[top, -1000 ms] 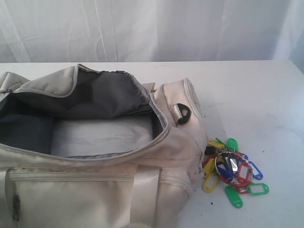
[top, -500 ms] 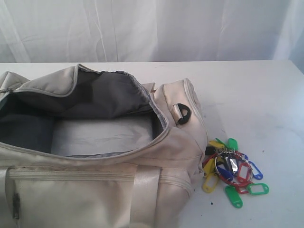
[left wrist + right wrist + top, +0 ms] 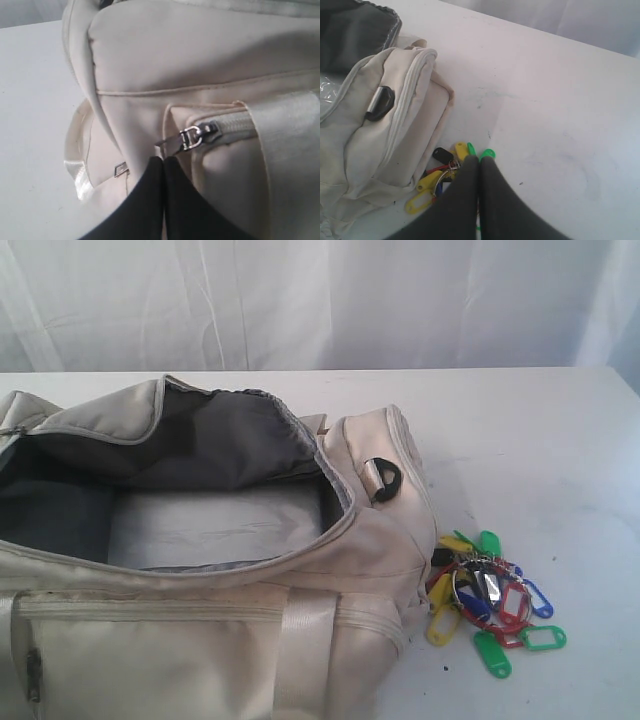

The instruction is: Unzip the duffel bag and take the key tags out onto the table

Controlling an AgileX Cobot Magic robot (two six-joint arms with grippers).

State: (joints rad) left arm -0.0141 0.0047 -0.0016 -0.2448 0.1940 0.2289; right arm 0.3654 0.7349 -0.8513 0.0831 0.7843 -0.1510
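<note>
The cream duffel bag lies unzipped on the white table, its grey lining showing and its inside bare. The key tags, a bunch in green, yellow, red, blue and black, lie on the table just right of the bag's end. Neither gripper shows in the exterior view. My right gripper is shut with nothing in it, held above the key tags beside the bag. My left gripper is shut too, its tips close to a side pocket's metal zipper pull on the bag.
A white curtain hangs behind the table. A dark D-ring sits on the bag's right end. A pale webbing strap runs down the bag's front. Bare tabletop lies right of and behind the key tags.
</note>
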